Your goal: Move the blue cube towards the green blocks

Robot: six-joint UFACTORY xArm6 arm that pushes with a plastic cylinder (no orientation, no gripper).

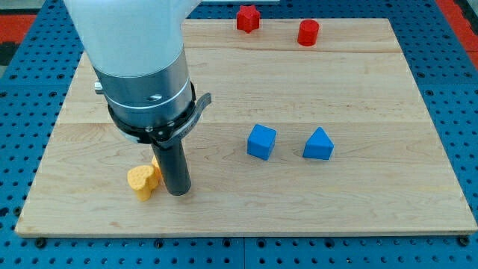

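The blue cube (261, 142) sits on the wooden board, right of centre. A blue triangular block (319, 145) lies just to its right. No green block shows in the view. My tip (178, 191) rests on the board at the lower left, well to the left of the blue cube. It stands right beside a yellow heart-shaped block (141, 181). A second yellow block (156, 164) is partly hidden behind the rod.
A red block with flat faces (248, 18) and a red cylinder (308, 32) stand near the board's top edge. The arm's white and grey body (142, 67) covers the upper left of the board. A blue pegboard (22, 60) surrounds the board.
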